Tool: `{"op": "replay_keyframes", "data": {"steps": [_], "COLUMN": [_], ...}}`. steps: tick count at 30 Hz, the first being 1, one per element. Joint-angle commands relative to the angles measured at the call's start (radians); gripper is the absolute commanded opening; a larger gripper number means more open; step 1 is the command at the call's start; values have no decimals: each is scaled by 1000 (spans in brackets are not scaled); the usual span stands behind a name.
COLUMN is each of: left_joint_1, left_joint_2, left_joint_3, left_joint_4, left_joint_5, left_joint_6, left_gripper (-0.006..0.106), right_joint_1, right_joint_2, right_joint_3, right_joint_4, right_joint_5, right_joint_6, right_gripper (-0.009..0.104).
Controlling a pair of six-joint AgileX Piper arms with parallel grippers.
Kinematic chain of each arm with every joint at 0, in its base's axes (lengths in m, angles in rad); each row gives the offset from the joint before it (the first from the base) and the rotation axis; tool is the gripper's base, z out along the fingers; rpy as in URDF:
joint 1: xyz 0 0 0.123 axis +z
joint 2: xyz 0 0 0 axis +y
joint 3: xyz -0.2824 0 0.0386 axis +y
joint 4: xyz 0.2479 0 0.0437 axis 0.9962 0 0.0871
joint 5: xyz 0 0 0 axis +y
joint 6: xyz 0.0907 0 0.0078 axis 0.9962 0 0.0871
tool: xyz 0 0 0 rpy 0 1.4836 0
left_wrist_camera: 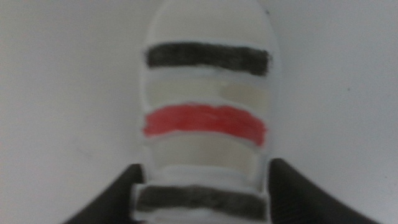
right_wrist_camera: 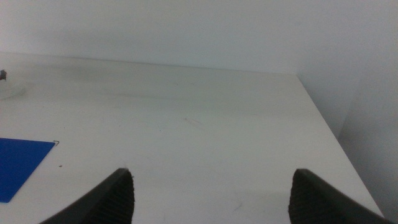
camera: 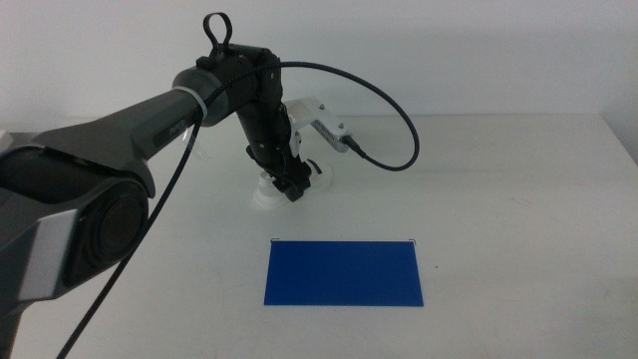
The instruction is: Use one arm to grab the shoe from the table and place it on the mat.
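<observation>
When the jaws sit by the shoe: squeeze slowly, so it does not slip or tip.
table (camera: 518,170): big and white, with everything on it.
mat (camera: 344,272): flat and blue, near the shoe, on the camera's side of it.
left arm (camera: 150,120): reaches in and bends down over the shoe.
shoe (left_wrist_camera: 208,118): white sandal on the table, not yet on the mat.
left gripper (left_wrist_camera: 202,193): jaws spread on both sides of the shoe's end, right beside it.
right gripper (right_wrist_camera: 211,193): waits wide apart, holding nothing, far from the shoe.

White three-strapped shoe (left_wrist_camera: 205,118) sits seemingly upright on the table (camera: 518,179), behind flat blue mat (camera: 343,272).
</observation>
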Motion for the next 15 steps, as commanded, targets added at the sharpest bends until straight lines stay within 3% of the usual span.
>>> {"op": "replay_keyframes", "data": {"steps": [1,7,15], "left_joint_1": [-3,-2,-2], "left_joint_2": [-73,-73,-104], "left_joint_3": [-50,-123,-139], "left_joint_4": [-18,26,-13], "left_joint_5": [8,119,239], "left_joint_6": [6,-28,-38], "left_gripper": [47,-1,-1], "right_joint_1": [-2,-2,-2], "right_joint_2": [-26,-26,-26], "right_joint_3": [5,5,5], "right_joint_4": [-9,-9,-9], "right_joint_5": [-77,-77,-77], "right_joint_6": [-8,-8,-8], "right_gripper": [64,64,64]}}
